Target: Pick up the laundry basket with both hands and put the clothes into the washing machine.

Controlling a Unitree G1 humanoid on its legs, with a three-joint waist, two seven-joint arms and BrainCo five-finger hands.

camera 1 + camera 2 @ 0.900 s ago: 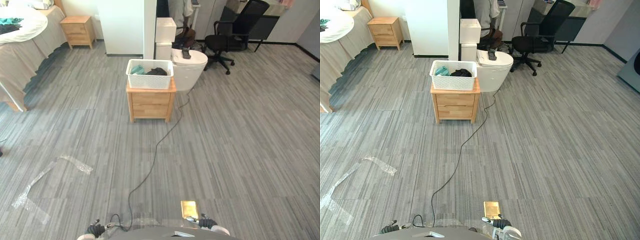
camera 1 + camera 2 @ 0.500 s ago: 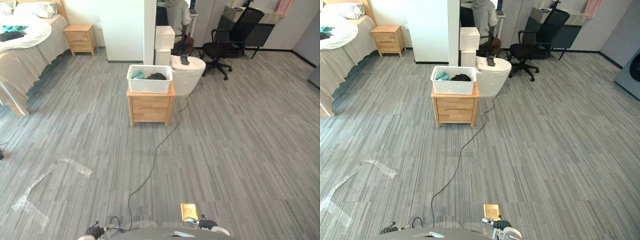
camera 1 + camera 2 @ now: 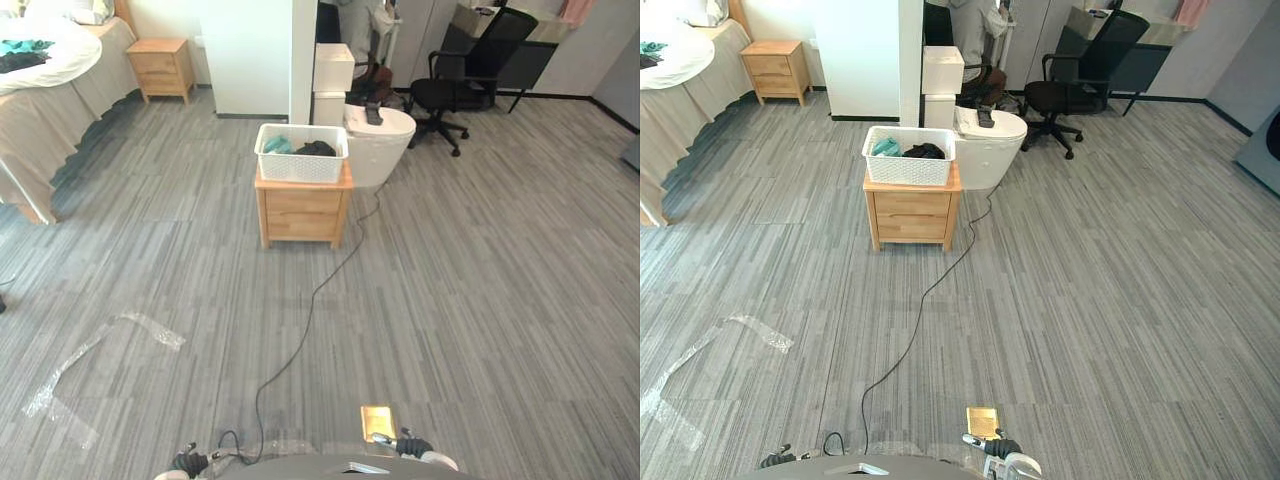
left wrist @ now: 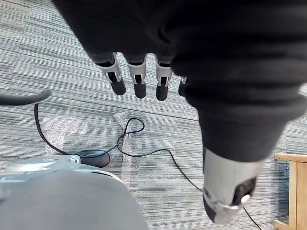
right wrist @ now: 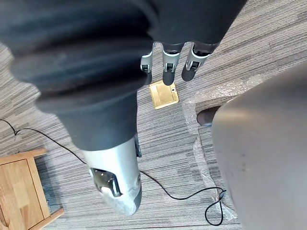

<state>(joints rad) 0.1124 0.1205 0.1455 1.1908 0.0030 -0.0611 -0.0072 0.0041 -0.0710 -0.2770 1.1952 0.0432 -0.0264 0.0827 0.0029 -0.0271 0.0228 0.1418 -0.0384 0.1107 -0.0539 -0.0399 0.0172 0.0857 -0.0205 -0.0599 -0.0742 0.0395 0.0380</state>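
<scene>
The white laundry basket (image 3: 300,160) is sitting on a small wooden bedside table (image 3: 300,212) in the middle of the room, well apart from the robot across the grey carpeted floor (image 3: 480,300); teal and dark clothes (image 3: 300,147) are lying heaped inside it, below the rim. Raised on the table like this, the basket is probably being offered at a height where both hands can take its two sides without a deep bend. A grey appliance (image 3: 1268,150) with a dark round front is showing at the far right edge, likely the washing machine, well away from the basket.

Both arms are hanging down beside the body, since nothing is within reach yet; the left hand (image 4: 139,72) is pointing at the floor with its fingers straight, slightly apart and holding nothing; the right hand (image 5: 169,60) is doing the same above a brass floor plate (image 5: 163,94), fingers loose and empty. The approach to the basket is looking like the step in hand.
</scene>
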